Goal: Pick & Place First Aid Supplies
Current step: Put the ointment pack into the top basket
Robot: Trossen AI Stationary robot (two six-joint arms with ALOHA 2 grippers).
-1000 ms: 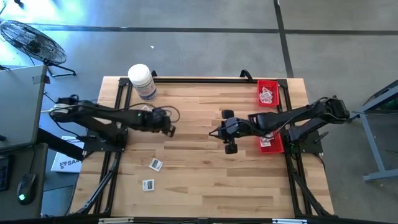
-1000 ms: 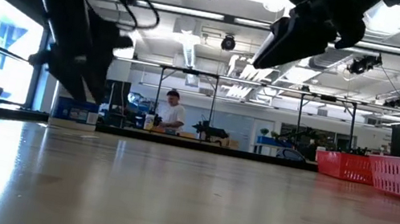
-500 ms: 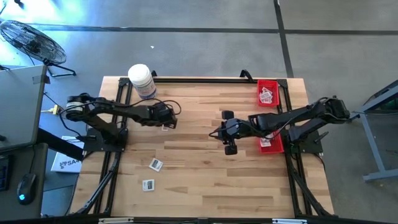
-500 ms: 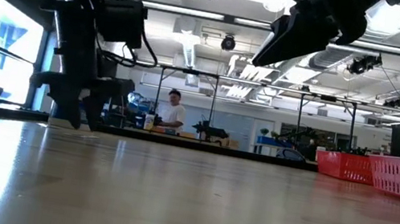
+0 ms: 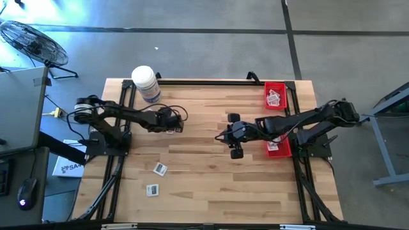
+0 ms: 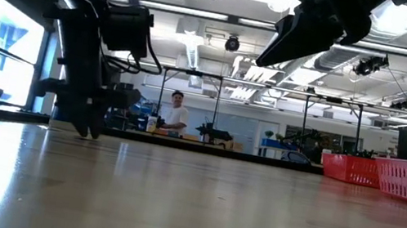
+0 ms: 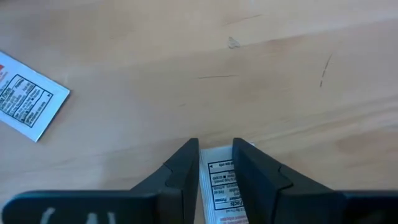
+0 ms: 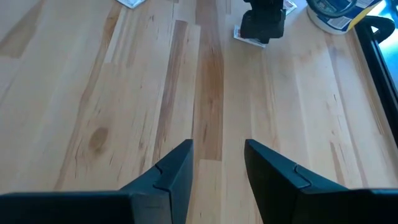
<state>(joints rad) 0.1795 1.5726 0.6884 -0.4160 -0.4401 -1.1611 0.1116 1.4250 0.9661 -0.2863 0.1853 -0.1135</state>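
A small white first aid packet [image 7: 219, 186] lies flat on the wood at the table's left middle. My left gripper [image 5: 171, 126] points steeply down onto it, fingertips at the table [image 6: 89, 131], with a narrow gap through which the packet's print shows. The right wrist view shows the same packet [image 8: 247, 35] sticking out under that gripper. Two more packets [image 5: 160, 168] [image 5: 153, 190] lie flat nearer the front left, and another [image 7: 25, 102] lies beside the gripper. My right gripper [image 5: 223, 135] hangs open above mid-table, holding nothing. My left gripper comes from above, slanting, with one fingertip [image 7: 185, 167] on each side of a strip of the packet [image 7: 217, 175]. The packet's outer edges run under the fingers. The packet lies flat on the table. Whether the fingertips touch it, I cannot tell.
A big white jar [image 5: 146, 83] stands at the far left corner. Two red bins [image 5: 276, 96] [image 5: 279, 148] sit along the right edge, the far one with packets in it. Bare wood stretches between the two arms and toward the near edge.
My left gripper has come down from above the table until its fingertips reach the wood over the packet, shifting slightly toward the far edge as its arm swung. The packet has stayed flat where it was.
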